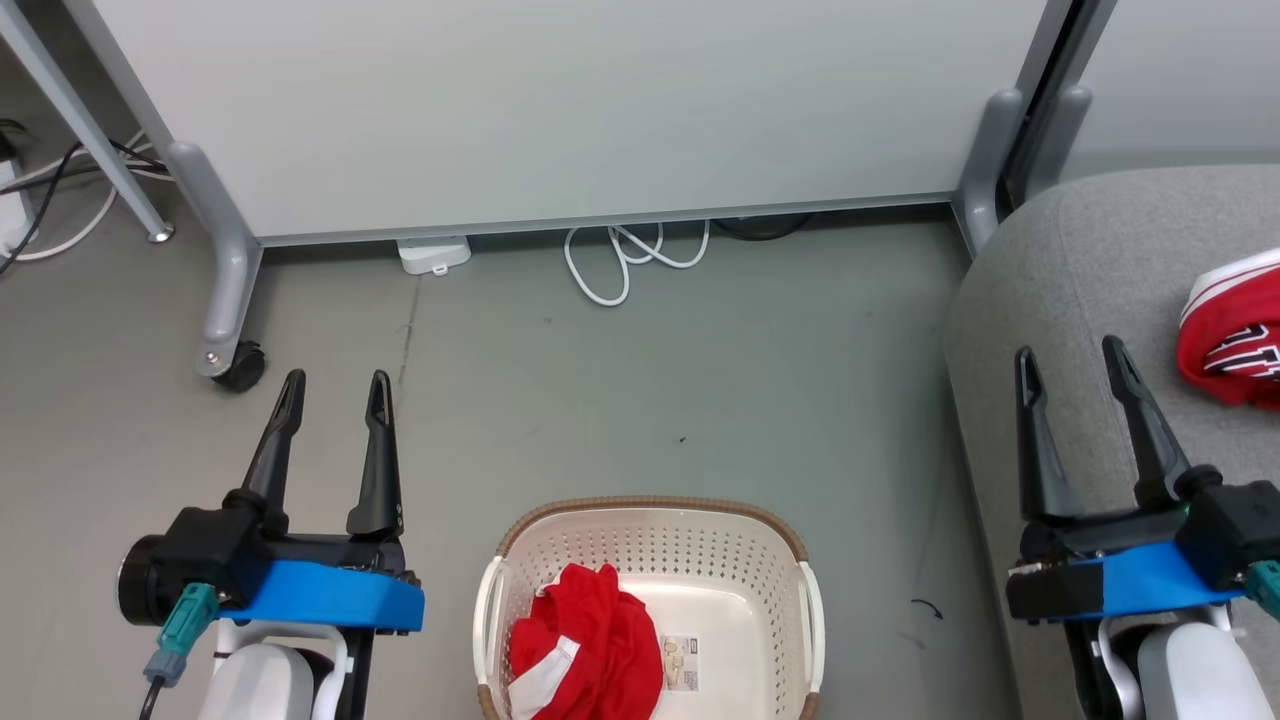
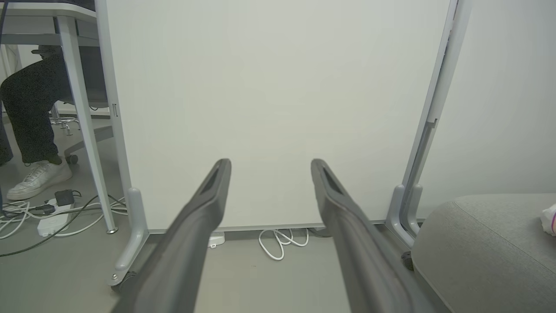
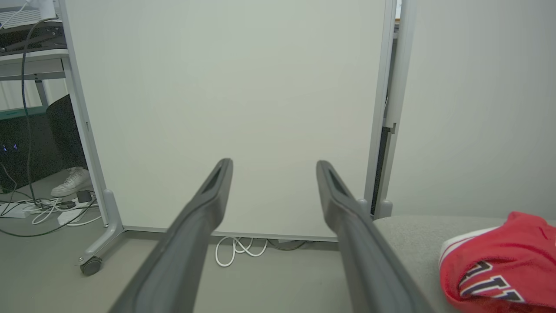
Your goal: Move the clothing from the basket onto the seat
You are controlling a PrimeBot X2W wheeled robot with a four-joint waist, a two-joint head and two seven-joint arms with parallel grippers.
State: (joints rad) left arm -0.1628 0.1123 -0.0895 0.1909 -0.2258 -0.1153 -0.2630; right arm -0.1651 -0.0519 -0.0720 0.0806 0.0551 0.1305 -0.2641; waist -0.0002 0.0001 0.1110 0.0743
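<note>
- Nearest, the basket (image 1: pixel 650 503) is set on the floor (image 1: pixel 700 390) between the two arms; one red garment (image 1: pixel 590 640) with white trim is bunched against its left wall.
- The left gripper (image 1: pixel 335 385) and the right gripper (image 1: pixel 1070 350) are both spread wide, and nothing is held in either.
- The step in hand is judged to be the pick-up of this garment: a thick fold at the top of the heap should be pinched, and the cloth lifted clear of the rim.
- On the right, a red jersey (image 1: pixel 1235 340) is already laid on the grey seat (image 1: pixel 1080 290); bare cushion is left beside it.
- Farther off, a white cable (image 1: pixel 630 255) is coiled under a pale partition panel (image 1: pixel 560 110) on castors.
</note>
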